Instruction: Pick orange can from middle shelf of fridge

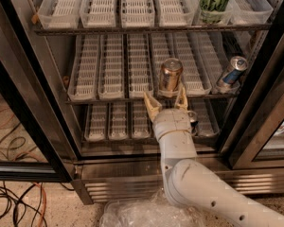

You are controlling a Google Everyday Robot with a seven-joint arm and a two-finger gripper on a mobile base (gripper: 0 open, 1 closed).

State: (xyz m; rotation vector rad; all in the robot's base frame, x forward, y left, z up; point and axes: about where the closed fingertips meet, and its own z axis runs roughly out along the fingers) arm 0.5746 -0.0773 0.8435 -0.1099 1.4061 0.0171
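Observation:
The orange can (170, 75) stands upright at the front of a white lane tray on the middle shelf (113, 74) of the open fridge (33, 108). My gripper (166, 100) is just below and in front of the can, pointing up at it. Its two yellow fingers (150, 105) are spread apart, one on each side of the can's base. Nothing is held between them. My white arm rises from the bottom right.
A slim blue-and-silver can (231, 73) leans at the right end of the middle shelf. A tall green-and-black can (213, 3) stands on the top shelf. Black door frames (262, 108) flank the opening. Cables (14, 197) lie on the floor at left. Crumpled plastic (142, 214) lies below.

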